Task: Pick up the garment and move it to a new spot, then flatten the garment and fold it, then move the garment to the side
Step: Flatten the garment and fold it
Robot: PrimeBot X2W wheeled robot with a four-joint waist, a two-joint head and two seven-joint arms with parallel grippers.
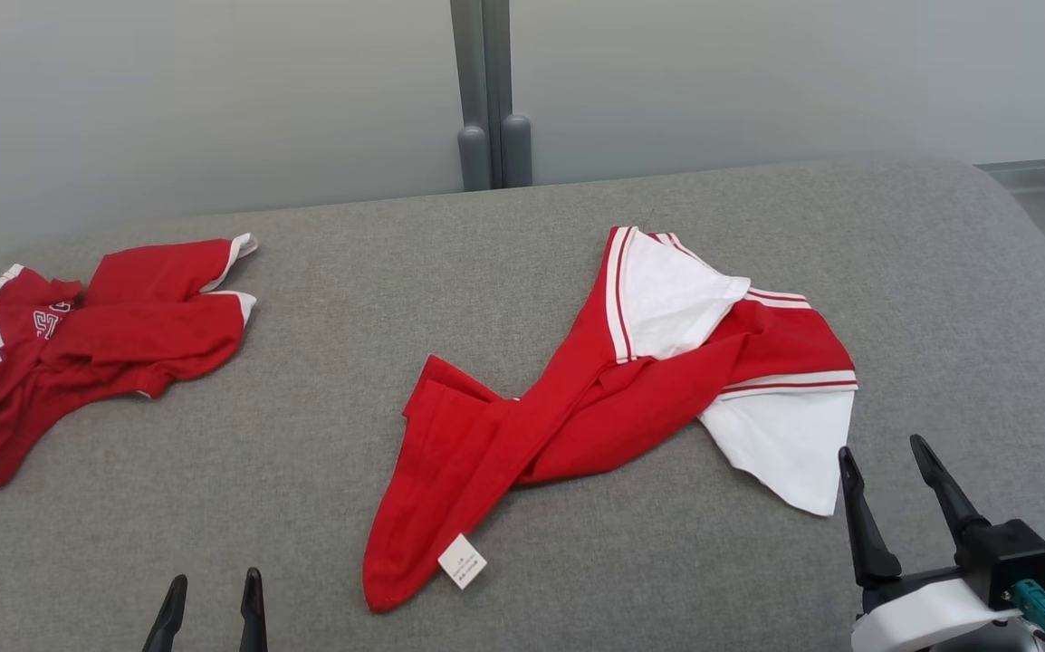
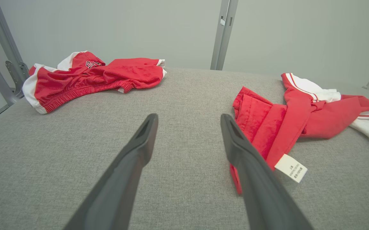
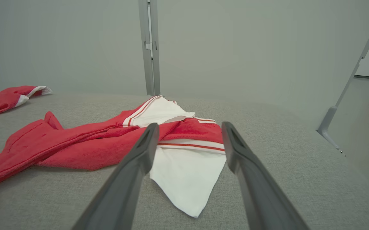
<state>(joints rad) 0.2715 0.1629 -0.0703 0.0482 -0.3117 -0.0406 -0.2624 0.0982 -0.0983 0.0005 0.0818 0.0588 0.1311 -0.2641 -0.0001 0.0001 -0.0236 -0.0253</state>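
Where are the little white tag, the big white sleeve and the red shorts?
white tag (image 1: pixel 462 560), head view, middle of the small square.
white sleeve (image 1: pixel 785 444), head view, plain white cloth below the red stripes.
red shorts (image 1: pixel 115 349), head view, red middle of the crumpled pile.

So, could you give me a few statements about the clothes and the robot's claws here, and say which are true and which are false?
1. The left gripper and the right gripper are both open and hold nothing. True.
2. A white label shows at the near end of the middle garment. True.
3. The middle garment is folded into a neat square. False: it lies crumpled and stretched out.
4. The other red garment sits at the robot's right. False: it lies at its left.
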